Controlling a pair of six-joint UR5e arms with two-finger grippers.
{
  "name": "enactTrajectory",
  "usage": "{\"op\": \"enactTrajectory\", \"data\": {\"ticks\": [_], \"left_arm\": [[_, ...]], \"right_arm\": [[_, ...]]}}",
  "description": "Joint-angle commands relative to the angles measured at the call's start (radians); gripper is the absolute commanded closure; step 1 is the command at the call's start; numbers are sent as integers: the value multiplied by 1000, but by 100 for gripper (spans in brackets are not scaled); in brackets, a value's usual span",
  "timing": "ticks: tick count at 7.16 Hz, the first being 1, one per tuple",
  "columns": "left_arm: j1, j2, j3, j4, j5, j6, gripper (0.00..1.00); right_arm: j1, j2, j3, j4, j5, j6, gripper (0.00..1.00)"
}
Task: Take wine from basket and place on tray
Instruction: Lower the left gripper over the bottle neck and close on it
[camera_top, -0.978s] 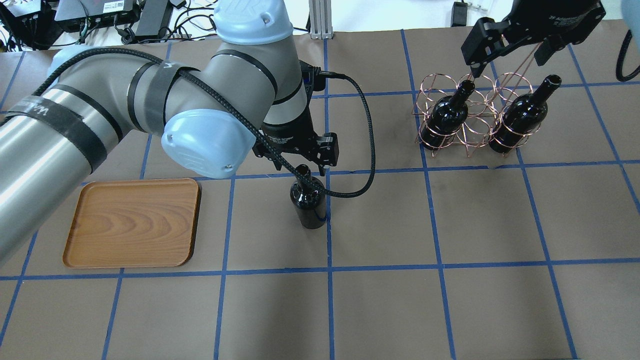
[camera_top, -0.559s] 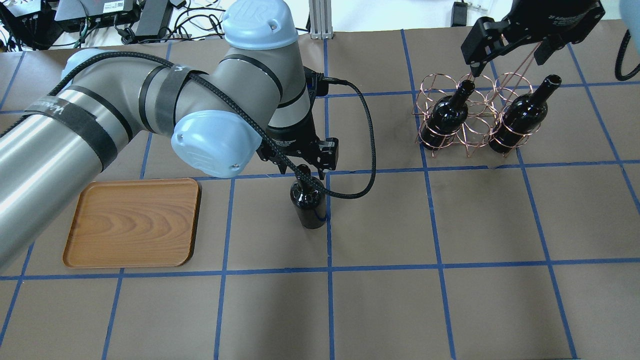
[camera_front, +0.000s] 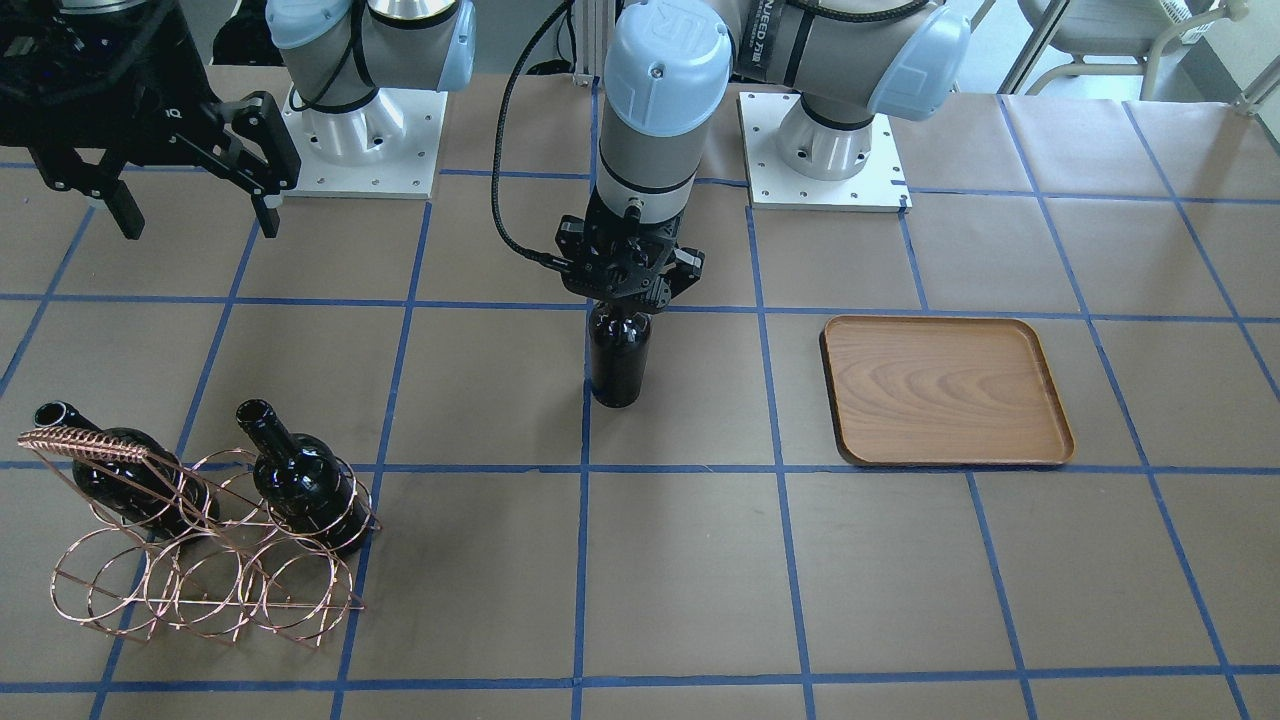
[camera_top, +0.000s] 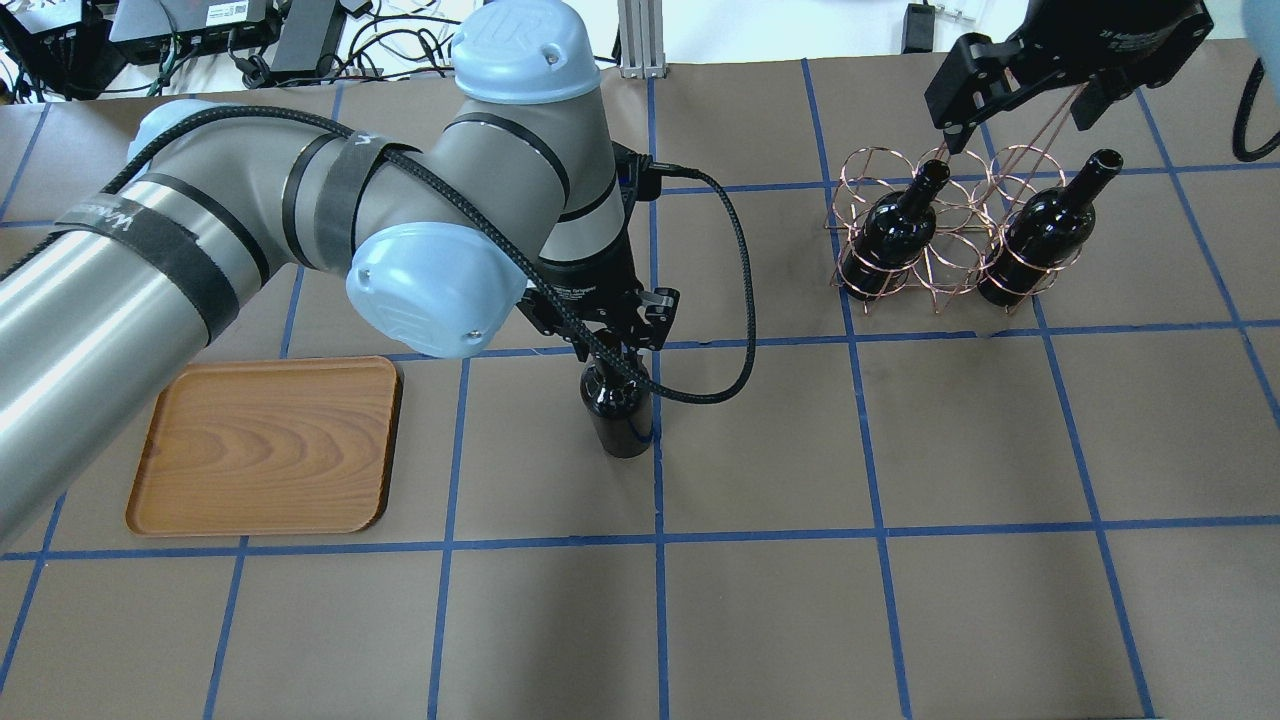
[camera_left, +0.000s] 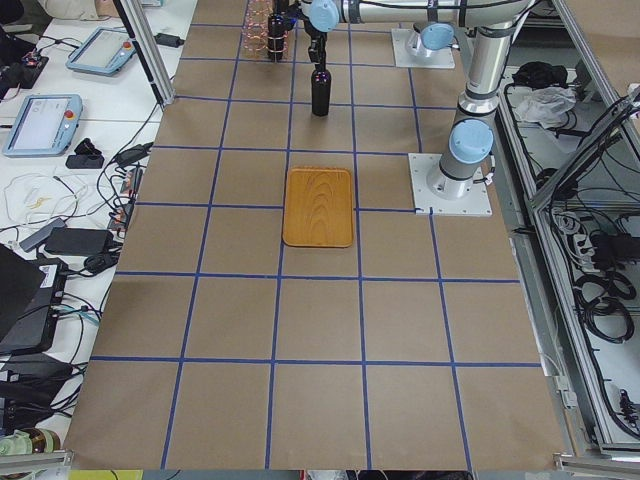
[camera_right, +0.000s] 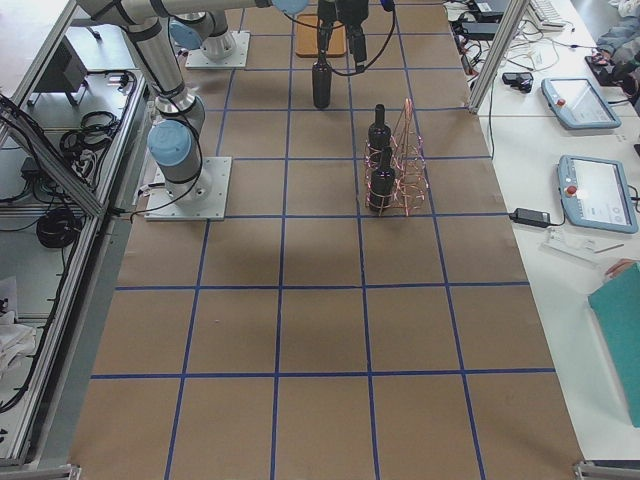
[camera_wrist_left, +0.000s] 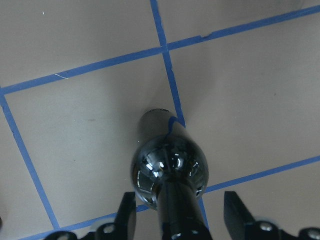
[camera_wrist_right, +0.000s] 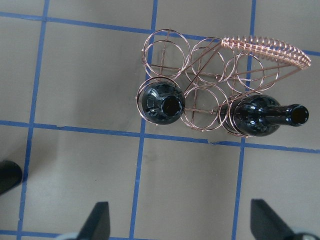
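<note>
The wine (camera_top: 618, 412) is standing upright on the counter (camera_top: 800, 600), beside a line of blue tape (camera_wrist_left: 167, 75). It is out of the basket (camera_top: 950, 255) at the far right and well apart from the tray (camera_top: 265, 445) at the left.

The left arm's jaws are hanging open around its slim neck. Each of the fingers (camera_wrist_left: 127, 215) is showing a gap to the glass, so nothing is being gripped. The neck is probably being chosen because the round, glossy body looks too broad and slick to pinch.

The right arm's jaws are hovering wide and empty above the basket, where two other bottles (camera_top: 890, 235) are leaning in thin copper hoops beneath a coiled wire handle (camera_wrist_right: 265, 48).

The tray is lying bare. It is flat wood-grain with rounded corners and a low dark rim, likely enough to be keeping a bottle from sliding off.
</note>
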Motion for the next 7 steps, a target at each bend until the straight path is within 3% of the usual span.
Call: {"op": "enactTrajectory", "data": {"ticks": [1, 4, 7], "left_arm": [[0, -2, 1, -4, -1, 2, 100], [14, 23, 24, -29, 13, 44, 100], [179, 62, 96, -124, 109, 189, 100]], "right_arm": [[-2, -2, 0, 2, -3, 0, 0], [-2, -2, 0, 0, -3, 0, 0], [-3, -3, 0, 0, -3, 0, 0]]}}
